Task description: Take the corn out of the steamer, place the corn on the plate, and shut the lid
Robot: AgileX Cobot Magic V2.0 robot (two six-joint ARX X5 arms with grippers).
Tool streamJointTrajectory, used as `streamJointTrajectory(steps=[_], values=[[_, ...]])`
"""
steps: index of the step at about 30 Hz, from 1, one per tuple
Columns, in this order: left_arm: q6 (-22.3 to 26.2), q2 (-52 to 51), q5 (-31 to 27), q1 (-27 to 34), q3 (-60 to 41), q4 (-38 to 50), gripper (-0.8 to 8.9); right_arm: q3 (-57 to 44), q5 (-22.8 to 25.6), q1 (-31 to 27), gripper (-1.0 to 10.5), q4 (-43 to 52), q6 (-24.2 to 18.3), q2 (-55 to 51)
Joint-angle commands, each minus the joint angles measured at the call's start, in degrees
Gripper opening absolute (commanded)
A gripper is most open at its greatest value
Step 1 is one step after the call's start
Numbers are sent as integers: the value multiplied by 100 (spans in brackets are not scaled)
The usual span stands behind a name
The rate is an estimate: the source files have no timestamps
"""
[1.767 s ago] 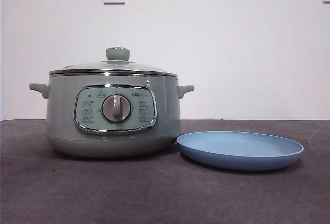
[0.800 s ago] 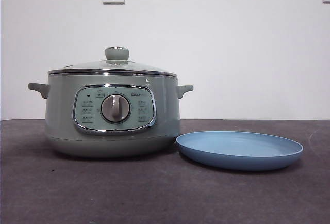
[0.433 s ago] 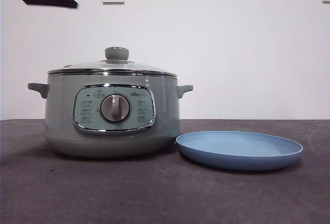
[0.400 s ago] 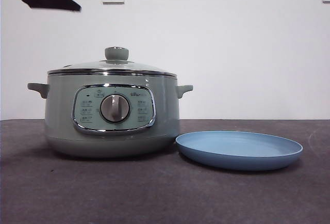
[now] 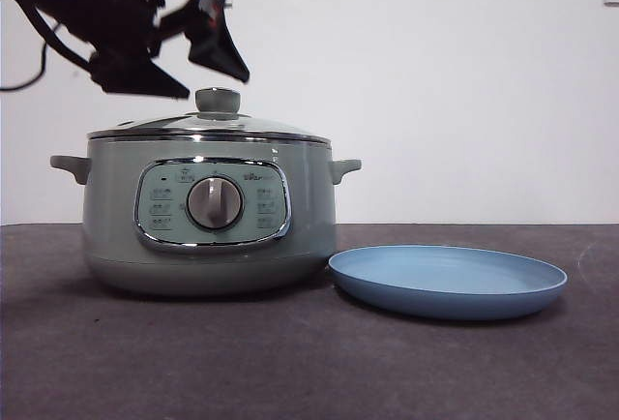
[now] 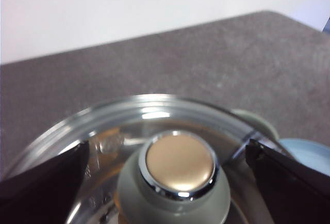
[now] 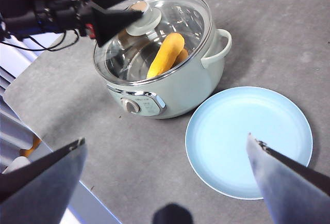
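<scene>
The left end effector [image 5: 189, 72] had been brought down from the top corner of the front view, where only a black tip of it was seen a moment earlier, and was held just above the lid [image 5: 208, 126]. Its jaws were spread wide, one to each side of the knob [image 6: 175, 180], and nothing was gripped; no contact with the knob could be made out. The lid was seated on the steamer [image 5: 208, 212], so the opening step was judged to be only at the approach stage: a further descent and a closing of the jaws on the knob would be needed before the lid could be lifted.

The corn [image 7: 165, 54] was seen through the glass, lying inside the steamer, untouched. The plate [image 5: 447, 285] was set on the bench [image 5: 309, 372] just beside the steamer and nothing lay on it. The right end effector [image 7: 170, 167] was held high above the bench with its jaws wide apart and nothing between them, apparently waiting.
</scene>
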Motion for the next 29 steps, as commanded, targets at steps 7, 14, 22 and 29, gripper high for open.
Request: streamJointTrajectory(steps=[7, 14, 22, 29], values=[[118, 455, -367, -199, 9, 197, 594, 17, 15, 11, 603, 26, 4, 26], [122, 455, -610, -291, 9, 391, 295, 17, 31, 11, 602, 26, -13, 57], [114, 448, -584, -293, 9, 363, -9, 17, 186, 11, 599, 26, -17, 63], [114, 407, -424, -291, 9, 378, -9, 17, 339, 7, 599, 24, -37, 63]])
